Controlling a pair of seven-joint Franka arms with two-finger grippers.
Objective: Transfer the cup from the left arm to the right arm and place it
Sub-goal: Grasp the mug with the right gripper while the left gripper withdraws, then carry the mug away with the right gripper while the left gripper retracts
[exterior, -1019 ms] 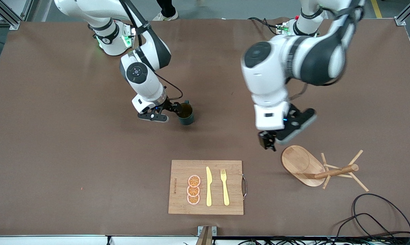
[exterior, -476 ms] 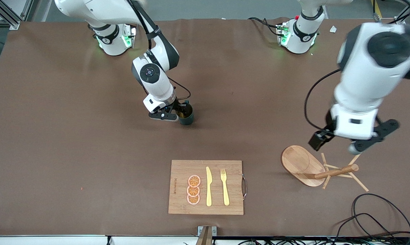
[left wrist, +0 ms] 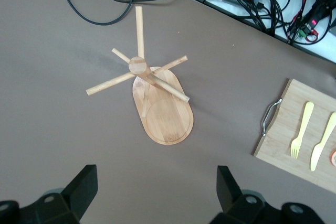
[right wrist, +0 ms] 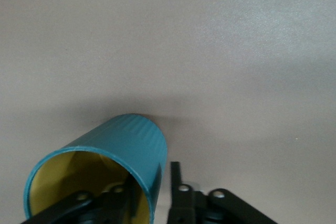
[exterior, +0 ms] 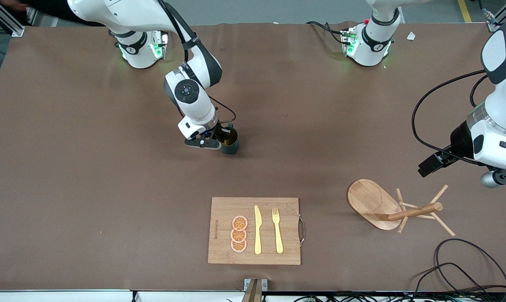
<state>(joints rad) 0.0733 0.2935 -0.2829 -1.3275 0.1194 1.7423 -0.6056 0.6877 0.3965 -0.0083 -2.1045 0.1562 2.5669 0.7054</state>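
The teal-green cup stands upright on the brown table, midway along it, with its yellowish inside showing. My right gripper is at the cup's rim. In the right wrist view the cup has one finger inside it and one finger outside, astride the wall, with a thin gap showing beside the outer finger. My left gripper is open and empty, up over the table at the left arm's end. In the left wrist view its fingers stand wide apart around the gripper's middle.
A wooden peg rack stands under the left gripper, also in the left wrist view. A cutting board with a knife, a fork and orange slices lies nearer the front camera than the cup. Black cables lie by the rack.
The left arm has swung away from the table's middle to the left arm's end. The right gripper has shifted slightly at the cup. The cup has stayed in place.
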